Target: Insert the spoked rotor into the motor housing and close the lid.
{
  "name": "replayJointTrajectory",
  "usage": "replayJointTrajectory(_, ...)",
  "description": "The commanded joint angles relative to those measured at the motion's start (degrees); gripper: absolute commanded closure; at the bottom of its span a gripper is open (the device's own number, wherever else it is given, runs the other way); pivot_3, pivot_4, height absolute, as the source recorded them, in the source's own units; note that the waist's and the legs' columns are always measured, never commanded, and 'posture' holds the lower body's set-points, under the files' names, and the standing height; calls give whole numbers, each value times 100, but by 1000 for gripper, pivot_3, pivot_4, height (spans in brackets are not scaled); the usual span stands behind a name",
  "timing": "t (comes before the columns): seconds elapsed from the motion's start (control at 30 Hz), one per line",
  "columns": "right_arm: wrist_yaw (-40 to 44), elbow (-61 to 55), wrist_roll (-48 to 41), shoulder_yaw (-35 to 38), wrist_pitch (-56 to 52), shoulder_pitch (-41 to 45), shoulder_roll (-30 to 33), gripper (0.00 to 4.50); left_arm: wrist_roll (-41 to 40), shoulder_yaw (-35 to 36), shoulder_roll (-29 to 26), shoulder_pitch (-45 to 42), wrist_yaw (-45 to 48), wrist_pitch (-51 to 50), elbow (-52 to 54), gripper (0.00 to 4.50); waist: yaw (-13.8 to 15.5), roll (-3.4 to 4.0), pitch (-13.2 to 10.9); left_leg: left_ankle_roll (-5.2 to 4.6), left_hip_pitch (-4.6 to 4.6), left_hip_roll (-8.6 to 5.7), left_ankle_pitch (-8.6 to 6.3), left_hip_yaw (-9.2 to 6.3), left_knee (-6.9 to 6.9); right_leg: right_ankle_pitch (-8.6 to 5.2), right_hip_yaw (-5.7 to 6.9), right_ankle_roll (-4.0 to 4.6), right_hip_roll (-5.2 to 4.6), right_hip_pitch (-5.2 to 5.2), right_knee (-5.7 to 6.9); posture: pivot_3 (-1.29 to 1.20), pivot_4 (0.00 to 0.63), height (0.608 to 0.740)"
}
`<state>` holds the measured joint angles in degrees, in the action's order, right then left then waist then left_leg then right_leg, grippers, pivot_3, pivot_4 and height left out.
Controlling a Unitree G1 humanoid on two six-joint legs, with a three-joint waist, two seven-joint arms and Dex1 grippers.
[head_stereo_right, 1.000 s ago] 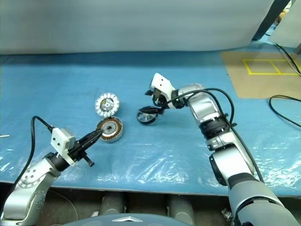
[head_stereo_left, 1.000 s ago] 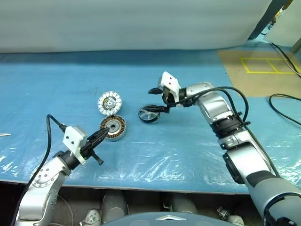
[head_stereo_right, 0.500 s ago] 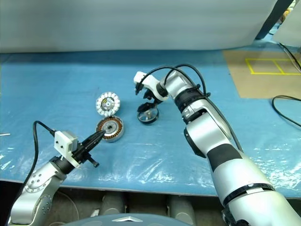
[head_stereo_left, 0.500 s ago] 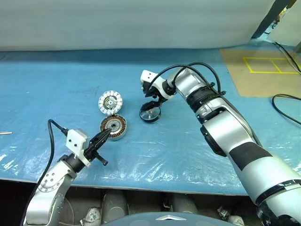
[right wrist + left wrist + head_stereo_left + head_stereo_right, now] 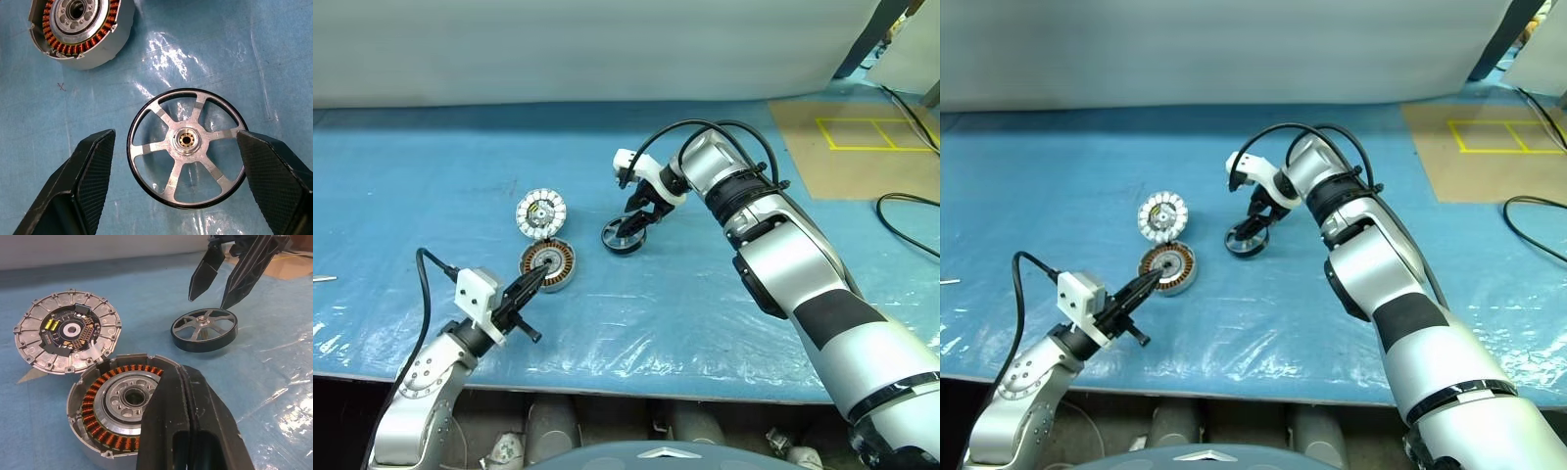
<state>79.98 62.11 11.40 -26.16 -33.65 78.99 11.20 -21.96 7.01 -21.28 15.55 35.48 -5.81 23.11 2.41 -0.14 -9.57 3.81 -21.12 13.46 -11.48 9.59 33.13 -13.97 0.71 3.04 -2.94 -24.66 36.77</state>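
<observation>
The spoked rotor (image 5: 188, 147), a silver wheel with a dark rim, lies flat on the blue table. My right gripper (image 5: 174, 137) hangs just above it, open and pointing down, with one finger on each side of the rim and not touching it. To the rotor's left stands the motor housing (image 5: 548, 265), its copper windings facing up. Behind the housing lies the lid (image 5: 541, 213), pale segmented face up. My left gripper (image 5: 178, 374) is shut and empty, held level, with its tip over the housing's middle.
A crinkled blue plastic sheet (image 5: 705, 304) covers the table. At the far right lies a brown board with yellow tape (image 5: 862, 137), and beside it a black cable (image 5: 901, 220). The table's front edge (image 5: 636, 392) runs close to my arms.
My right arm has swung its elbow up and turned the wrist, so the open gripper now points down over the rotor instead of lying beside it. The rotor and my left gripper have stayed put.
</observation>
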Motion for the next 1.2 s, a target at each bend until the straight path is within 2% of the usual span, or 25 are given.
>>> replayJointTrajectory(0.03,123,-171,53,-26,-108,-10,-5,371,-11,12,-13,-53,22,139,20,4474,2,0,0,0,0,0,0,0,1,0,0,0,0,0,0,0,150,740)
replayJointTrajectory(0.6,-596,635,111,214,-276,-150,-423,371,62,-56,59,-109,-44,189,-34,4474,3,0,0,1,1,2,3,0,10,1,0,2,0,0,10,0,150,740)
replayJointTrajectory(0.97,165,767,97,315,-537,82,-336,371,102,-89,52,-166,42,304,-277,4474,4,1,0,-1,1,4,2,0,14,2,0,3,0,1,12,0,150,740)
replayJointTrajectory(1.2,-158,846,63,502,-662,107,-375,371,133,-149,63,-241,81,389,-430,4474,8,1,0,-5,1,4,4,0,16,2,1,4,0,1,13,0,150,740)
